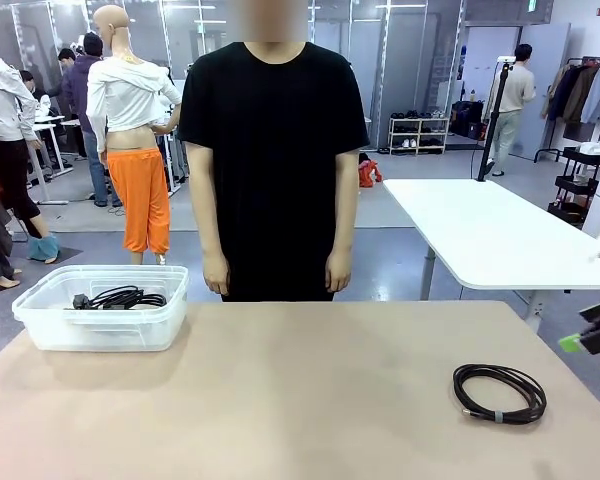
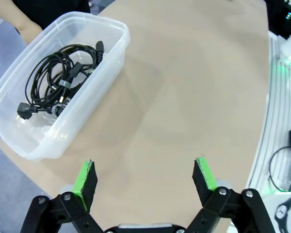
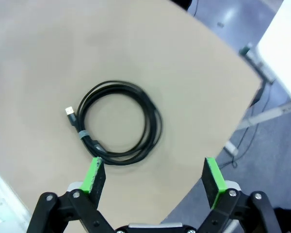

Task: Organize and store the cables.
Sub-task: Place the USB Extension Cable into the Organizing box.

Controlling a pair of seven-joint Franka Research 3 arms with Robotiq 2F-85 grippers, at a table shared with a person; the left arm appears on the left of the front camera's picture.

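One coiled black cable [image 1: 499, 393] lies flat on the tan table [image 1: 280, 400] at the right, with a grey tie around it. In the right wrist view this coil [image 3: 117, 124] sits just ahead of my open right gripper [image 3: 155, 177], which hovers above it near the table's edge. In the front view the right gripper [image 1: 585, 338] hangs at the right edge of the picture. More coiled black cables [image 2: 58, 82] rest inside a clear plastic bin [image 2: 114, 53] at the far left [image 1: 100, 335], one with a chunky plug [image 2: 24, 110]. My left gripper [image 2: 146, 177] is open above bare table, beside the bin.
A person in a black shirt [image 1: 273, 150] stands at the far side with both hands hanging down, one hand [image 2: 26, 29] close to the bin. A white table [image 1: 500, 235] stands behind at the right. The tan table's rounded edge [image 3: 218, 131] runs close to the loose coil.
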